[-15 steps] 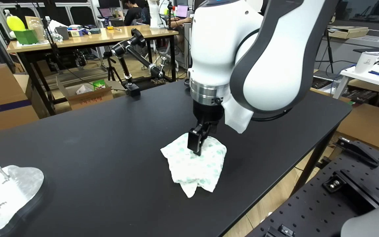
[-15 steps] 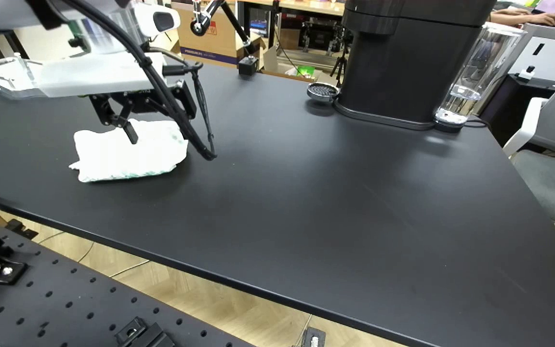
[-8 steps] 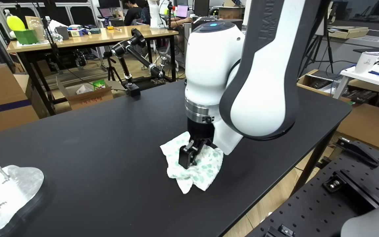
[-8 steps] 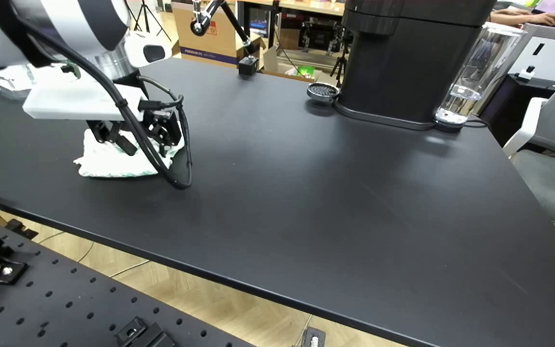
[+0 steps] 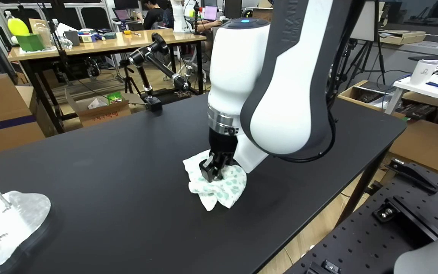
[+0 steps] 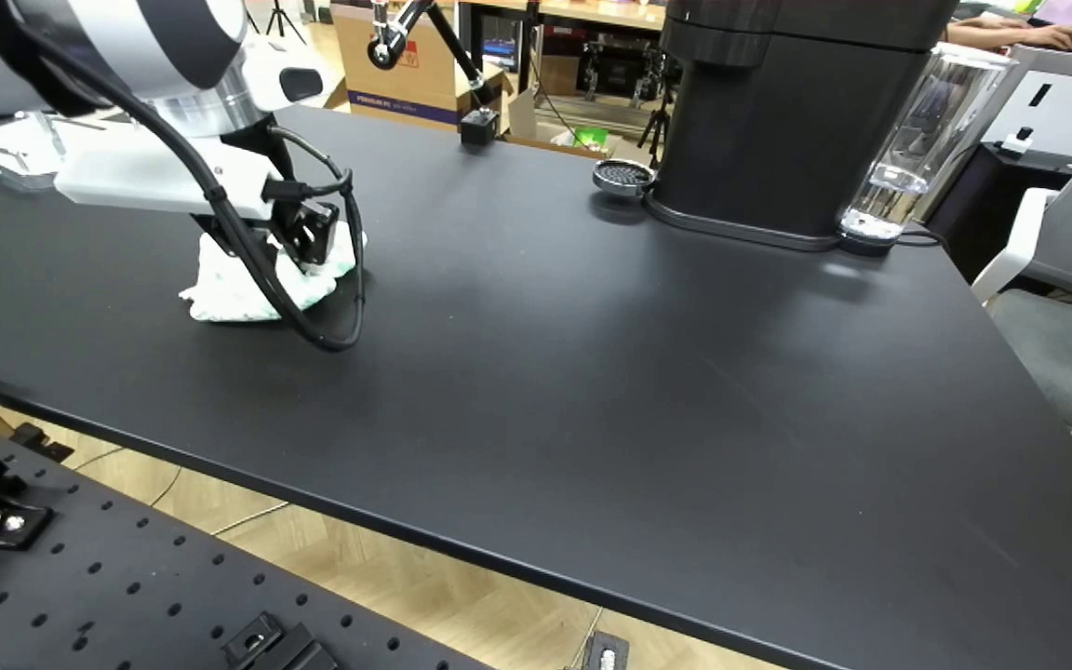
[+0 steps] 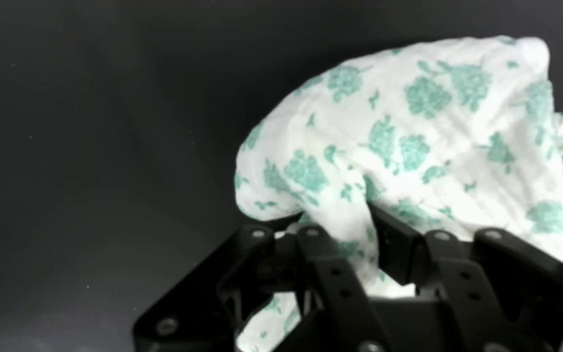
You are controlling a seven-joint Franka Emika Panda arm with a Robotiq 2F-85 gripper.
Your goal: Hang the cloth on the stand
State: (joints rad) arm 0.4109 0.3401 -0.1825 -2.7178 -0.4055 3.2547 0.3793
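Observation:
The cloth, white with a green floral print, lies bunched on the dark table; it also shows in an exterior view and fills much of the wrist view. My gripper points down into its middle. In the wrist view a fold of cloth is pinched between the fingers, so the gripper is shut on it. Whether the cloth's underside still touches the table I cannot tell. Which thing is the stand is unclear: a jointed black arm rises at the far edge, and a pale plate with upright pins sits at the left.
A large black machine with a clear tank stands on the table, a round metal piece beside it. A perforated mounting board lies past the near table edge. A cable loop hangs from the wrist.
My gripper came down onto the cloth and closed on a fold, then shifted slightly left and up in an exterior view. The cloth is more gathered and has moved along with it.

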